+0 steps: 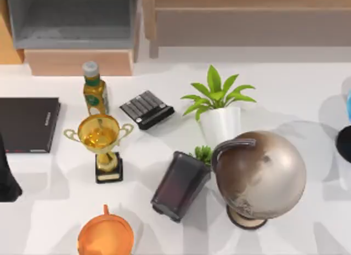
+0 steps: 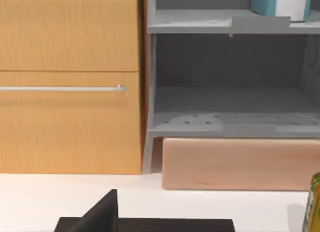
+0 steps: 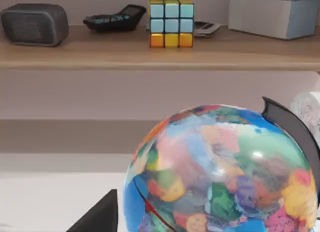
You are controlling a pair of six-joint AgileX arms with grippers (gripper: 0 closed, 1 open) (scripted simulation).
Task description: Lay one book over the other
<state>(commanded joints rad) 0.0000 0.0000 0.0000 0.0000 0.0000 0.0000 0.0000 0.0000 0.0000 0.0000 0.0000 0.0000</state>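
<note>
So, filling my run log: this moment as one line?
black book at table's left | teal book on shelf | stacking not started

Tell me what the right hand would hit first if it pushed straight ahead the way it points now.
Most likely the multicoloured globe: in the right wrist view it sits directly ahead and close, in front of the wooden shelf with the puzzle cube. The exact gap is unclear.

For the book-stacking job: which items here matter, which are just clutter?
Job items:
- black book, flat at the table's left edge
- teal-blue book, on the grey shelf unit's upper shelf

Clutter:
- gold trophy
- oil bottle
- black ribbed device
- potted plant
- dark glossy box
- bronze globe
- orange funnel
- colourful globe
- Rubik's cube
</note>
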